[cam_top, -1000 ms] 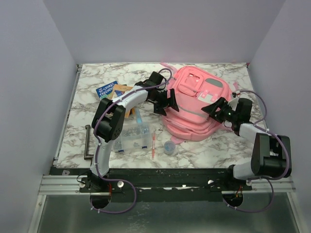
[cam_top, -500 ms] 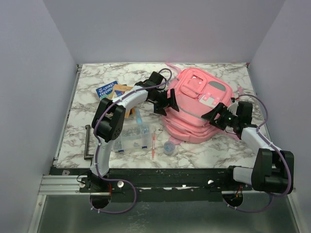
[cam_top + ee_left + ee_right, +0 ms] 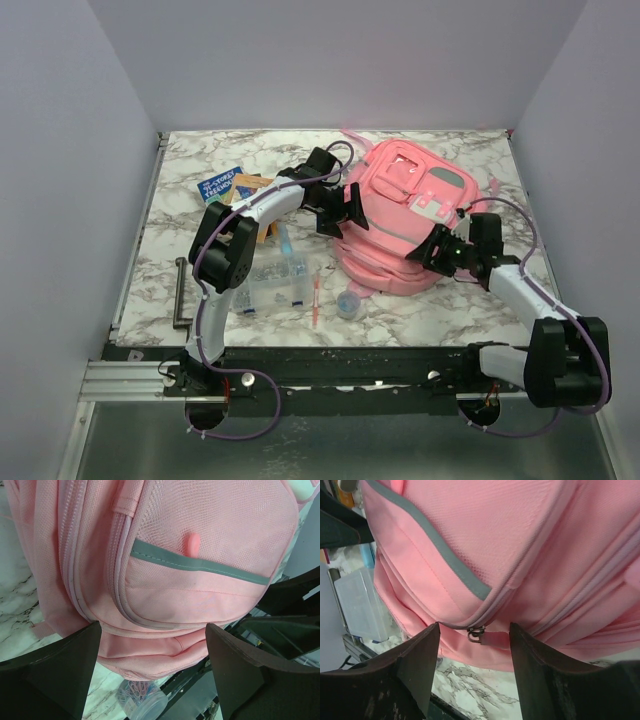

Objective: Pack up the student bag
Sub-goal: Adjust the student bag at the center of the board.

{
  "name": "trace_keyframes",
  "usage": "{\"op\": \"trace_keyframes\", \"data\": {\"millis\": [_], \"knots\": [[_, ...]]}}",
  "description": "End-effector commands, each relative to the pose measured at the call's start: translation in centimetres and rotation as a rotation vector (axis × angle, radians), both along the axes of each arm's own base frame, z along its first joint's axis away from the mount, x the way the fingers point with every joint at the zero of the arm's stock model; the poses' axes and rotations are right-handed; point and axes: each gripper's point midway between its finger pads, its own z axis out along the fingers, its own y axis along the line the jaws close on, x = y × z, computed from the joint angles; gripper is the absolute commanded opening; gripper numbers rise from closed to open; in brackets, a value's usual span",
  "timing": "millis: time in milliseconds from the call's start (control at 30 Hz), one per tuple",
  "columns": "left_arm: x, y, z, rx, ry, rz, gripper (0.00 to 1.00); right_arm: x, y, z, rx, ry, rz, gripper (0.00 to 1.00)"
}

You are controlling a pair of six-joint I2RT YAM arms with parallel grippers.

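The student bag (image 3: 405,215), a large pink backpack with grey strips, lies flat at the table's back right. My left gripper (image 3: 345,210) stands open against its left side. In the left wrist view the wide-apart fingers (image 3: 50,670) flank the bag's (image 3: 200,540) lower edge without pinching it. My right gripper (image 3: 442,252) is at the bag's near right edge. In the right wrist view it (image 3: 475,647) is open, with a metal zipper pull (image 3: 476,633) and its pink tab (image 3: 495,639) between the fingertips, apart from both.
A clear compartment box (image 3: 275,275) sits left of the bag, with a blue marker (image 3: 285,240) behind it. A pink pen (image 3: 317,297) and a small jar of paper clips (image 3: 348,303) lie in front. Books (image 3: 225,185) are at the back left, and a metal bar (image 3: 180,295) at the left edge.
My right gripper has moved left and nearer, down along the bag's right edge to the zipper pull, and its jaws have narrowed. The left arm has not moved.
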Motion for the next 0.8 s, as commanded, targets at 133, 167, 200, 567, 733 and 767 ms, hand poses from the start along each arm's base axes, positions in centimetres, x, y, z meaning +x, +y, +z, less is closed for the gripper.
{"op": "trace_keyframes", "data": {"millis": [133,167,200,567,733,767], "knots": [[-0.3,-1.1,0.9,-0.045,0.004,-0.025,0.87,-0.4,-0.3,0.0,-0.196,-0.009,-0.042,0.61],[-0.4,-1.1,0.9,-0.044,0.006,-0.025,0.86,-0.3,-0.4,0.0,-0.216,-0.016,-0.049,0.61],[-0.4,-1.0,0.9,-0.044,0.006,-0.025,0.87,0.0,-0.6,0.0,-0.235,-0.024,-0.057,0.60],[-1.0,-1.4,0.4,-0.039,0.011,-0.031,0.86,-0.1,-0.4,-0.9,-0.304,-0.001,-0.074,0.33],[-1.8,-2.3,0.2,-0.060,0.034,-0.049,0.86,-0.7,1.8,-0.1,-0.271,0.034,-0.041,0.11],[-2.0,-2.5,0.1,-0.065,0.034,-0.053,0.86,-0.8,2.4,0.1,-0.257,0.043,-0.032,0.09]]}}
